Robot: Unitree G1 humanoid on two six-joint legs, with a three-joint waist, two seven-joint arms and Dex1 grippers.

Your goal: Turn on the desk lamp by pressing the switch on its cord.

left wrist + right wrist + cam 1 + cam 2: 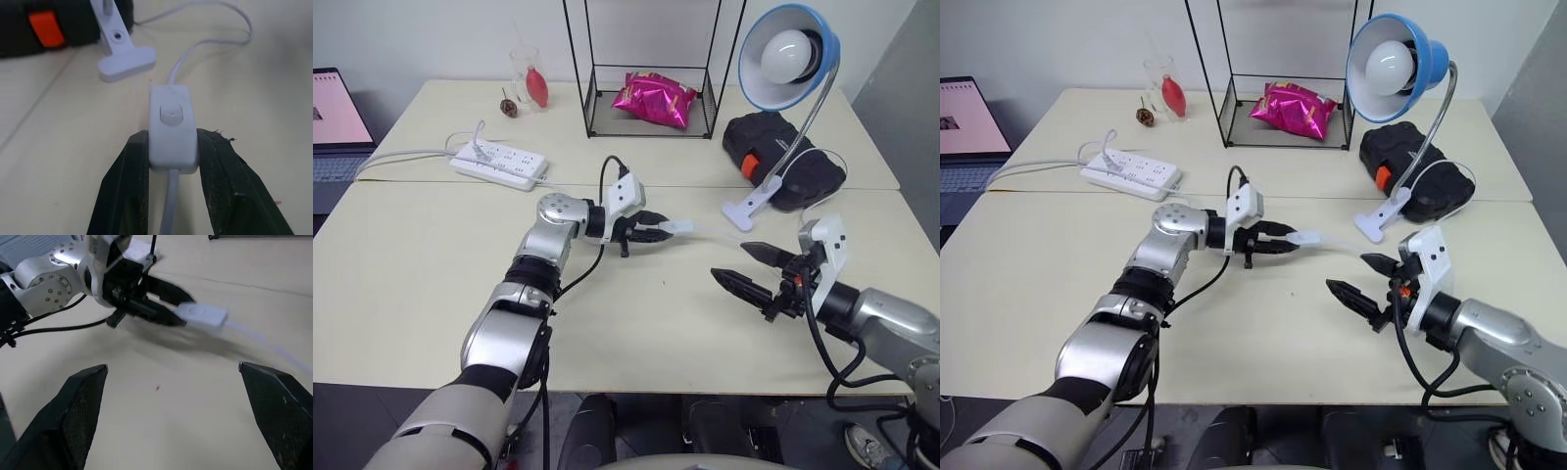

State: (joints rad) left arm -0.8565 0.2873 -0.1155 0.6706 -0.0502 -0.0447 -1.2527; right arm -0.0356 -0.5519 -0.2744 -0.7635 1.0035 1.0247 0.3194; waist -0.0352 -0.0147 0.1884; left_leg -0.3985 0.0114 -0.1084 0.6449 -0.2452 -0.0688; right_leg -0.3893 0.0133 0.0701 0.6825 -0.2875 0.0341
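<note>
Left wrist view: one switch (pixel 172 128), two fingers (pixel 126 196) clamping.

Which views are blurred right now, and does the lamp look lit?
Right wrist view: the switch and cord are smeared with motion blur. Left wrist view: switch sharp between the fingers, background soft. Left eye view: desk lamp bulb shows no glow.

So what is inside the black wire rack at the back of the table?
Inside the wire rack lies one shiny pink snack bag, on the rack's floor. The bag covers whatever may be under it.
</note>
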